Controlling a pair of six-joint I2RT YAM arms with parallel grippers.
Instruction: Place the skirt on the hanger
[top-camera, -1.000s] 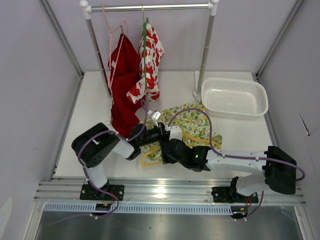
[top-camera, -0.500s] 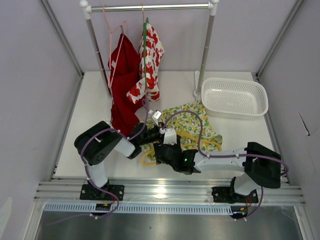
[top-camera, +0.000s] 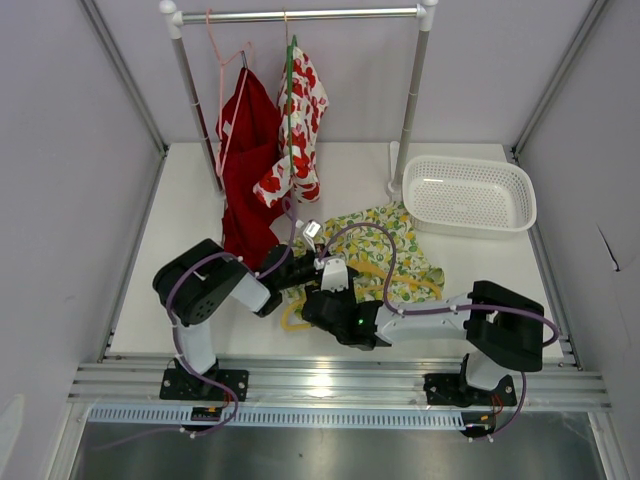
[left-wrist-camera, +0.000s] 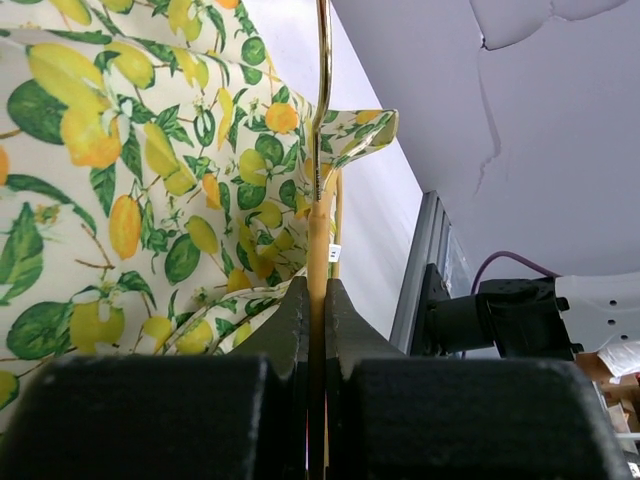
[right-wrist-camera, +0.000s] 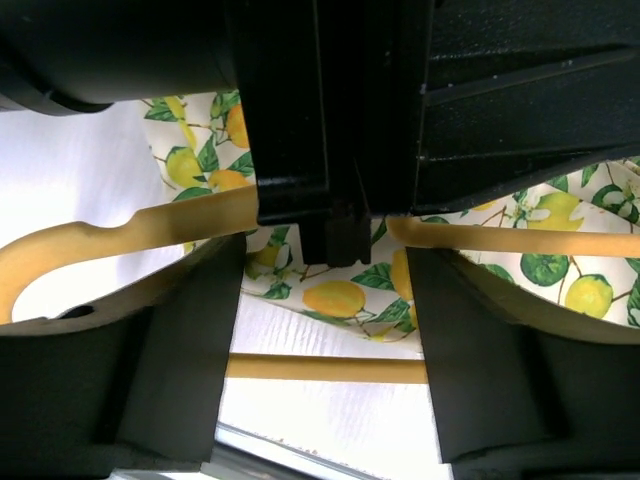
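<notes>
My left fingers (left-wrist-camera: 288, 335) are clamped tight on the hanger (left-wrist-camera: 318, 235) over the skirt (left-wrist-camera: 120, 180), and my right fingers (right-wrist-camera: 170, 360) stand wide apart on either side of them.

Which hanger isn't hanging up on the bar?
The thin yellow-tan hanger: it is down at the table with the white lemon-print skirt, pinched in the left gripper. The pink hanger and the green hanger hang from the metal bar.

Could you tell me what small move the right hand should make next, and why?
Probably lower and close the right hand on the skirt edge: it is open above it, while the left hand clamps the hanger.
</notes>
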